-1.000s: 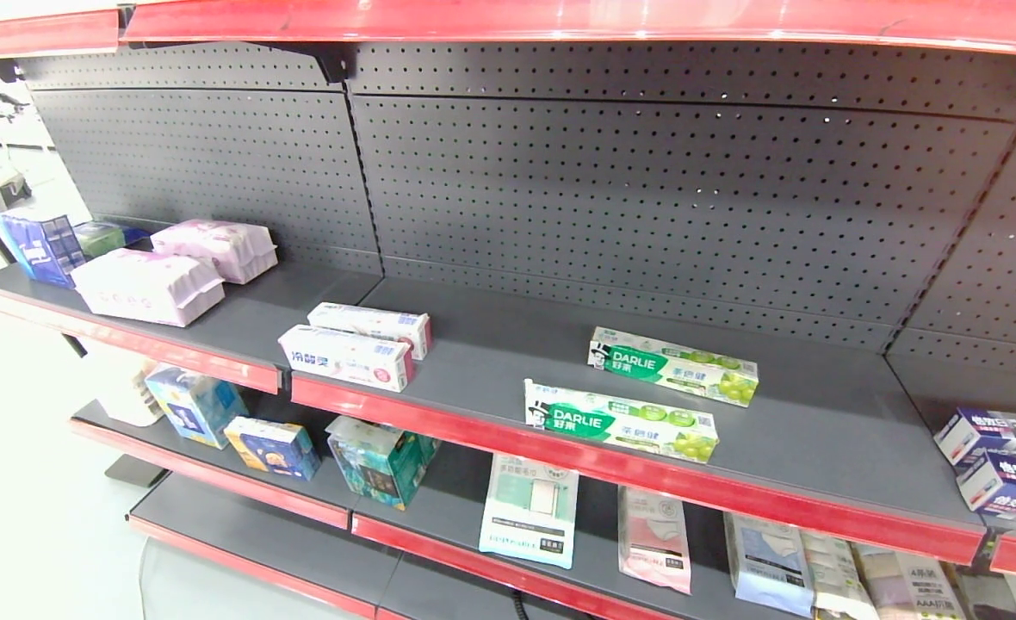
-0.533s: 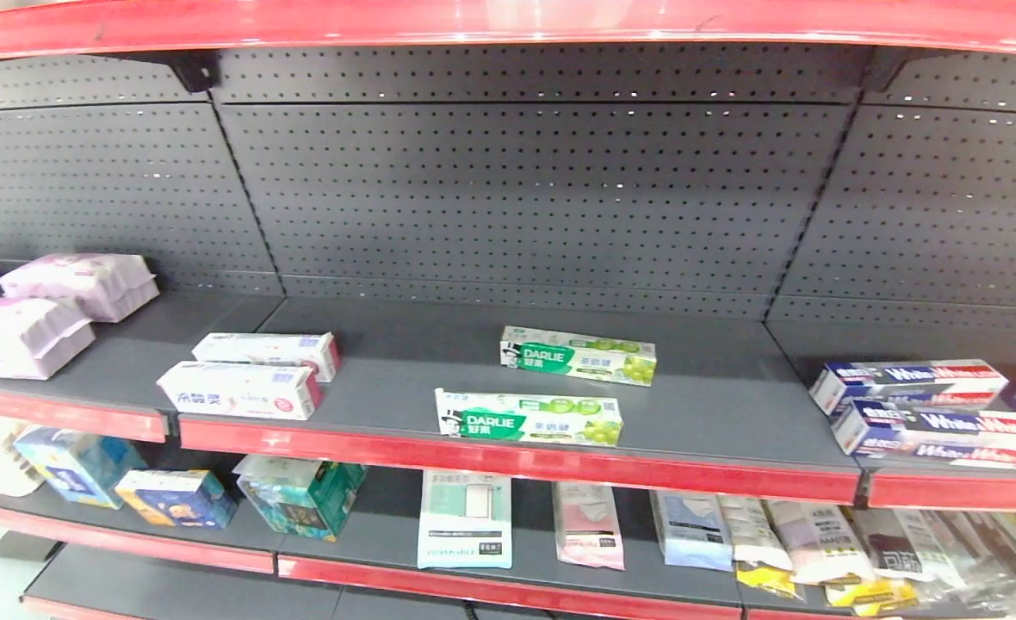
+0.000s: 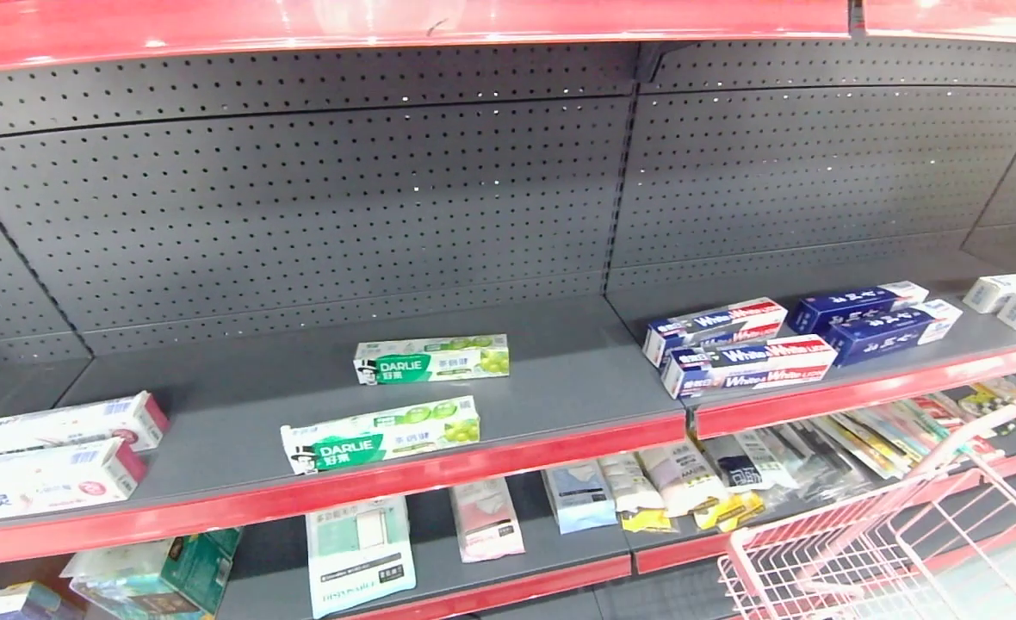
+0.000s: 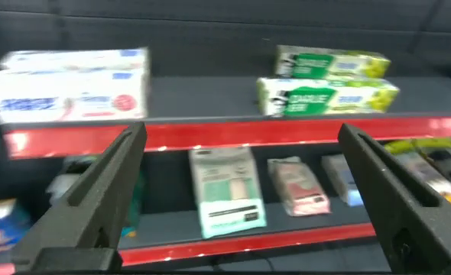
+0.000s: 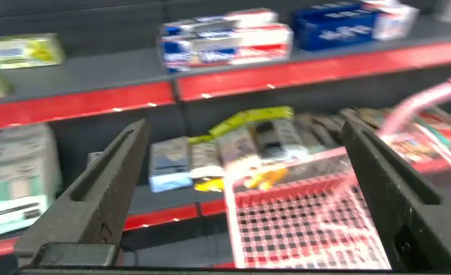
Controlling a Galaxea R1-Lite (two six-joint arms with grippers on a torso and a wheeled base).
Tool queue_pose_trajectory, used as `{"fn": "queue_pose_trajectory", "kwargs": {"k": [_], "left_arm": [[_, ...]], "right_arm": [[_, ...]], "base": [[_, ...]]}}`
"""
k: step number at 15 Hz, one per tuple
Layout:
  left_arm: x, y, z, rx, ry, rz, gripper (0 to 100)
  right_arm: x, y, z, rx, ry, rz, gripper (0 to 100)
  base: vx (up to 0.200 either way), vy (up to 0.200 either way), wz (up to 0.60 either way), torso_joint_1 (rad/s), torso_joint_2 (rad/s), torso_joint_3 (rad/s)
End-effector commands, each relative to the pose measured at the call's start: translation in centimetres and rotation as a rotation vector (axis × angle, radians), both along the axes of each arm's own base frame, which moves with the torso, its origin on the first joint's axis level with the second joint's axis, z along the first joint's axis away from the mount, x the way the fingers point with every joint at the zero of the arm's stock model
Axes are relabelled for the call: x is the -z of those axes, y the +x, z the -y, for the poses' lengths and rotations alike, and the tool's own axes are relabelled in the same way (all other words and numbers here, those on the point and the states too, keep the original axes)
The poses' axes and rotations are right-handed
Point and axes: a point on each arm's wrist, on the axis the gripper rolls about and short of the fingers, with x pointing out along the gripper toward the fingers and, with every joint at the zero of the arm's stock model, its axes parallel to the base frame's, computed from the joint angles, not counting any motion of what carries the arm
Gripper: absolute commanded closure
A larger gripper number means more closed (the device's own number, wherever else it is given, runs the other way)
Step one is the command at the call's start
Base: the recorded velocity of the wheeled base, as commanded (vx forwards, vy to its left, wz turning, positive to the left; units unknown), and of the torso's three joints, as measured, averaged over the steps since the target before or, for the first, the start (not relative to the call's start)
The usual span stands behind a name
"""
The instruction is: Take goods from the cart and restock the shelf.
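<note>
Claws empty, cart (image 3: 895, 534) parked before the shelf (image 3: 560, 387), nothing picked yet.

My left claw (image 4: 241, 137) and right claw (image 5: 244, 130) both stood released, jaws wide with nothing between them. The pink wire cart sat before the lower boards, toward the shelf's right end. I could not make out any goods in its basket, so I judged handling from the stock on show. A green toothpaste carton (image 3: 381, 433) lay flat at the front edge, a second green carton (image 3: 431, 358) behind it mid-board, and blue-and-white cartons (image 3: 747, 365) lay at the next bay's front edge. I reckoned such cartons light, stiff, glossy and easily crushed, best pinched across the narrow width at mid-length. The boards were smooth dark metal with a red front lip and a perforated back panel (image 3: 344, 198). Soft packets (image 3: 491, 521) lay on the board below.
</note>
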Motion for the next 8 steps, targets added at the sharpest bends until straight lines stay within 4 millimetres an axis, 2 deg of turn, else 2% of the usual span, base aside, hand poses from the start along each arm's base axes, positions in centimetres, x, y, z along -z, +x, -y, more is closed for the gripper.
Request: {"fn": "queue_pose_trajectory", "kwargs": {"k": [1,2,3,4,5,6,7,8], "left_arm": [[0.0,0.0,0.0,-0.004,-0.006,0.002,0],[-0.2,0.0,0.0,0.010,0.000,0.004,0],[-2.1,-0.1,0.0,0.032,-0.006,0.016,0],[-6.6,1.0,0.0,0.019,-0.067,-0.017,0],[-10.2,2.5,-0.1,-0.008,-0.170,-0.024,0],[-14.4,6.0,-0.2,-0.089,-0.218,-0.073,0],[-15.3,8.0,-0.3,-0.148,-0.192,-0.124,0],[-14.9,11.7,-1.0,-0.269,-0.055,-0.281,0]], "right_arm": [[0.0,0.0,0.0,-0.001,-0.002,-0.001,0],[0.0,0.0,0.0,-0.001,-0.004,-0.001,0],[0.0,0.0,0.0,-0.001,-0.004,-0.001,0],[0.0,0.0,0.0,-0.003,-0.004,-0.001,0],[0.0,0.0,0.0,-0.003,-0.004,-0.001,0],[0.0,0.0,0.0,-0.003,-0.004,-0.001,0],[0.0,0.0,0.0,-0.003,-0.004,-0.003,0],[0.0,0.0,0.0,-0.001,-0.004,-0.001,0]], "base": [[0.000,0.000,0.00,0.000,0.00,0.000],[0.000,0.000,0.00,0.000,0.00,0.000],[0.000,0.000,0.00,0.000,0.00,0.000],[0.000,0.000,0.00,0.000,0.00,0.000],[0.000,0.000,0.00,0.000,0.00,0.000],[0.000,0.000,0.00,0.000,0.00,0.000],[0.000,0.000,0.00,0.000,0.00,0.000],[0.000,0.000,0.00,0.000,0.00,0.000]]}}
